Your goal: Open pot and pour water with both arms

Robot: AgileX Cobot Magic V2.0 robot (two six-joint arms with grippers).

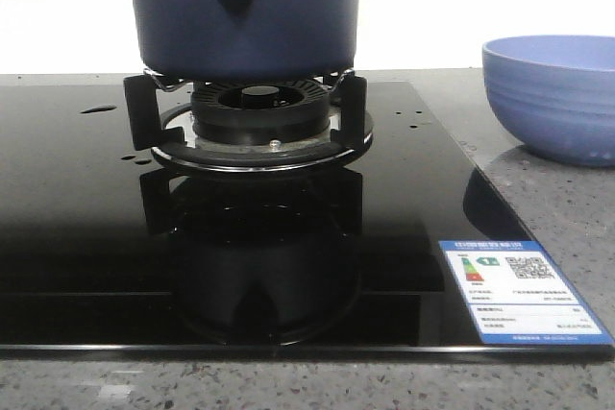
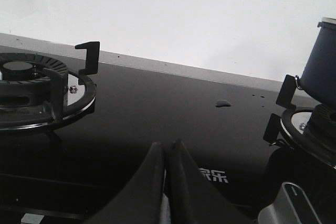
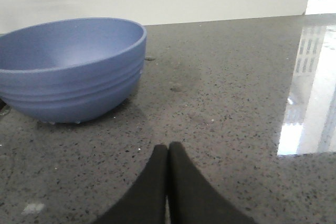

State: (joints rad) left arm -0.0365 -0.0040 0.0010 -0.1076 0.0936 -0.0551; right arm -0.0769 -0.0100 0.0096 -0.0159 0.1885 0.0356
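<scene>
The large dark navy-blue round pot sits on the black burner stand of the glossy black glass hob (small water drops dot the glass). The left pincer and right pincer are both pressed together, empty, the right one over the speckled grey bench near the light blue ribbed bowl.

pot top cut off by frame edge, bowl cropped at right, label text too small to read

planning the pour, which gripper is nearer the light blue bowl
Right. Its shut fingers face the bowl across bare counter; the left gripper is over the hob, with the pot and an empty burner in its view.
</scene>
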